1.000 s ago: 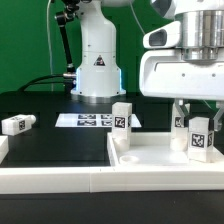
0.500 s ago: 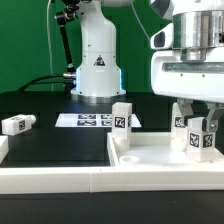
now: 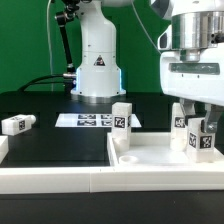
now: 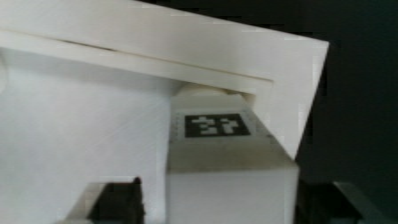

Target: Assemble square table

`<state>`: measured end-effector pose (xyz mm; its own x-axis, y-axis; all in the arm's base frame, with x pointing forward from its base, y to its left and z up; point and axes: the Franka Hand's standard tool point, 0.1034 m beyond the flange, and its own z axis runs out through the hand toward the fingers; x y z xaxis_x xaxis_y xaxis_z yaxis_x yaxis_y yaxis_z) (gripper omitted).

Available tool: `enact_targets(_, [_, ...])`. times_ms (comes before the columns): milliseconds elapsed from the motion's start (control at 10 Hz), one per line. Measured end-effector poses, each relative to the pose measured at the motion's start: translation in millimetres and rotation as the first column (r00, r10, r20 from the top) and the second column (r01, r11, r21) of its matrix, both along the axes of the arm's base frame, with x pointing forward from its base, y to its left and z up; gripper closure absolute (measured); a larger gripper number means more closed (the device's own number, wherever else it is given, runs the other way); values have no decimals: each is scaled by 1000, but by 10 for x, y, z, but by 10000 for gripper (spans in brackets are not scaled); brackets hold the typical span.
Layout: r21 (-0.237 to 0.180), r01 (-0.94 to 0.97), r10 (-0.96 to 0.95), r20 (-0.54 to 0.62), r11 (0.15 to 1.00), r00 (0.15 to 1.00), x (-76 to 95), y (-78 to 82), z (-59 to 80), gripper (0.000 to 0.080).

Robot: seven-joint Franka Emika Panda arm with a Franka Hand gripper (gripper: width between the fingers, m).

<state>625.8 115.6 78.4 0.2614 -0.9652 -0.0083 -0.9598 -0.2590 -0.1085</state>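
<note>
Tool (image 3: 200, 130) jaws closed on corner leg (image 3: 200, 144) at 3 o'clock, gripping it. Three legs upright on slab (image 3: 150, 160); fourth leg (image 3: 18, 124) loose on worktop (image 3: 60, 150), 9 o'clock.

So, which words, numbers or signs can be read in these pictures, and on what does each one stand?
No word or number is readable.
On the white robot base: a dark triangle sign, too small to read.
On the middle leg, the lying leg and the marker board: black-and-white tag patterns only, no letters.
</note>
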Motion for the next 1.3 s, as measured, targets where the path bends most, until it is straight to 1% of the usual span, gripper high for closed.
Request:
enact_targets(100, [-6, -68, 68, -20, 998, 997, 0, 22, 5, 263])
enact_targets(200, [-14, -163, 162, -29, 987, 986, 25, 42, 4, 185])
enact_targets(300, [-23, -274, 274, -27, 961, 961, 56, 52, -7, 157])
enact_targets(600, [-40, -466, 466, -26, 884, 885, 59, 43, -15, 152])
enact_targets(700, [-44, -503, 503, -27, 863, 864, 59, 42, -15, 150])
enact_targets(900, [-59, -664, 663, -30, 745, 748, 60, 41, -13, 150])
enact_targets(1000, [-63, -705, 705, -30, 706, 709, 61, 51, -5, 150])
enact_targets(1200, [-72, -814, 814, -36, 576, 579, 43, 68, -17, 150])
enact_targets(1300, [-73, -837, 837, -39, 542, 545, 29, 70, -29, 150])
